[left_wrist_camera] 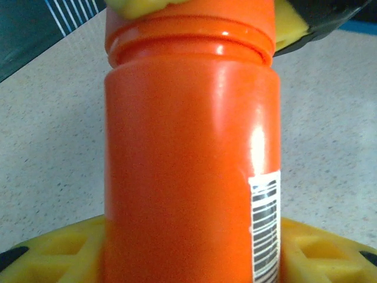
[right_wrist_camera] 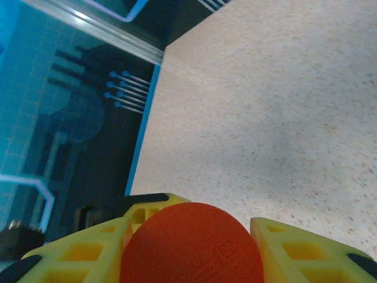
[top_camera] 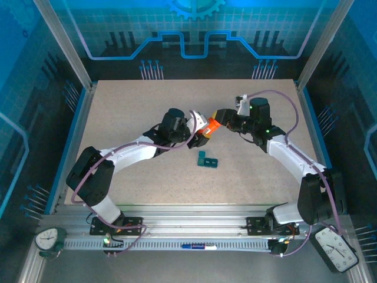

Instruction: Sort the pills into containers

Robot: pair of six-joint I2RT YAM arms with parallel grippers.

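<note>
1. Two arms are meeting over the middle of the table [top_camera: 135, 112], and between them they are holding an orange bottle [top_camera: 211, 125].
2. Seen from above, the left gripper [top_camera: 203, 131] is reaching in from the left and the right gripper [top_camera: 219, 118] from the right, with the bottle bridging the two.
3. In the left wrist view, the bottle [left_wrist_camera: 188, 153] is standing tall in the picture, and the left gripper [left_wrist_camera: 194, 250] is clamping its lower body, one yellow finger [left_wrist_camera: 53, 250] pressing in on each side.
4. A white barcode label [left_wrist_camera: 265, 230] is showing on the bottle's right side in that view.
5. At the top of that same view, yellow pads are sitting against the lid [left_wrist_camera: 188, 23] from both sides.
6. In the right wrist view, the right gripper [right_wrist_camera: 191, 247] is closing on the round orange lid [right_wrist_camera: 191, 236], whose end is facing the camera; its yellow fingers [right_wrist_camera: 76, 253] are touching the lid on either side.
7. Meanwhile the dark-teal pill box [top_camera: 207, 160] is lying flat on the table, nearer the arm bases than the bottle, close to it but apart from it and from both grippers.
8. Whether its compartments are holding anything is too small to tell.
</note>
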